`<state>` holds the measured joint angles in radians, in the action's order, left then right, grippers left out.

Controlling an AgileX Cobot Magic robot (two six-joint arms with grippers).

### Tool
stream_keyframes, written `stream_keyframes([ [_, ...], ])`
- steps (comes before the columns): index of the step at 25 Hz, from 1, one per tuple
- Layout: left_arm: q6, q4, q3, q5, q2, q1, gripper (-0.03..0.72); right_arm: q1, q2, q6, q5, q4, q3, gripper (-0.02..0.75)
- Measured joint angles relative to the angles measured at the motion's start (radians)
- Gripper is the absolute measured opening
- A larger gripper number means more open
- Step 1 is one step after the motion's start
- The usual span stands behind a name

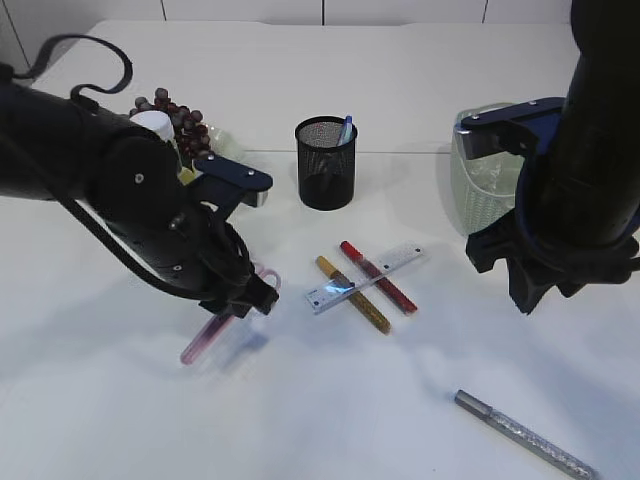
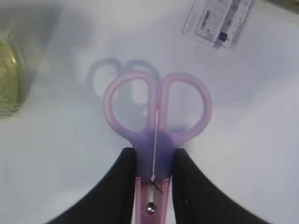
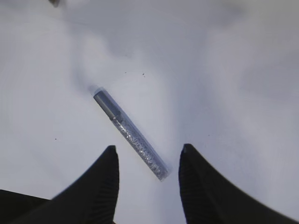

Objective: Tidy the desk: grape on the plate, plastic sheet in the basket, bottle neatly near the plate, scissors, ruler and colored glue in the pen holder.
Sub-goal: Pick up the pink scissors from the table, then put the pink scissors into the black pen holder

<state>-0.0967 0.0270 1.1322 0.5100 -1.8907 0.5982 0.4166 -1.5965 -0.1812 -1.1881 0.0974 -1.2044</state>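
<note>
One pair of scissors [image 2: 156, 135] is hanging in the left gripper [image 2: 154, 182], its jaws clenching the neck just below the two purple handle loops, lifted off the desk [image 1: 300, 420]; its blade end is angling down to the left in the exterior view. Three glue sticks are lying on the desk: a red one [image 1: 378, 277] and a yellow one [image 1: 352, 294] crossing under one clear ruler [image 1: 365, 279], and a silver one [image 3: 131, 136] lying diagonally beneath the right gripper [image 3: 148, 161], whose jaws are standing released, grasping nothing. One mesh pen holder [image 1: 326, 163] is standing behind them.
</note>
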Motion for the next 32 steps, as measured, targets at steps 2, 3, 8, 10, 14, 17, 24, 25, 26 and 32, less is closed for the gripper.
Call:
stream_keyframes([
  [2,0.000,0.000,0.000,-0.029,0.026,0.000,0.168,0.000,0.000,0.000,0.000,0.000,0.000,0.344],
  [3,0.000,0.000,0.000,-0.049,0.041,0.000,0.168,0.000,0.000,0.002,0.000,0.000,0.000,0.344],
  [8,0.000,0.000,0.000,-0.168,0.105,0.000,0.171,0.000,0.000,0.004,0.000,0.000,0.000,0.344],
  [10,0.000,0.000,-0.002,-0.229,0.122,0.000,0.172,0.000,0.000,0.004,0.000,0.000,0.000,0.344],
  [14,0.000,0.000,0.000,-0.334,0.131,0.000,0.174,0.000,0.000,0.006,0.000,0.003,0.000,0.344],
  [17,0.000,0.000,0.026,-0.383,0.131,0.000,0.175,0.000,0.000,0.007,-0.016,0.047,0.000,0.344],
  [24,-0.001,0.000,0.139,-0.541,0.112,0.000,0.176,0.000,0.000,0.007,-0.025,0.101,0.000,0.344],
  [25,-0.001,0.000,0.153,-0.559,0.099,0.000,0.176,0.000,0.000,0.007,-0.025,0.106,0.000,0.344],
  [26,-0.001,0.000,0.168,-0.581,0.085,0.000,0.176,0.000,0.000,0.007,-0.025,0.114,0.000,0.344],
  [32,-0.001,0.000,0.257,-0.686,0.002,0.000,0.177,0.000,0.000,0.007,-0.027,0.136,0.000,0.344],
])
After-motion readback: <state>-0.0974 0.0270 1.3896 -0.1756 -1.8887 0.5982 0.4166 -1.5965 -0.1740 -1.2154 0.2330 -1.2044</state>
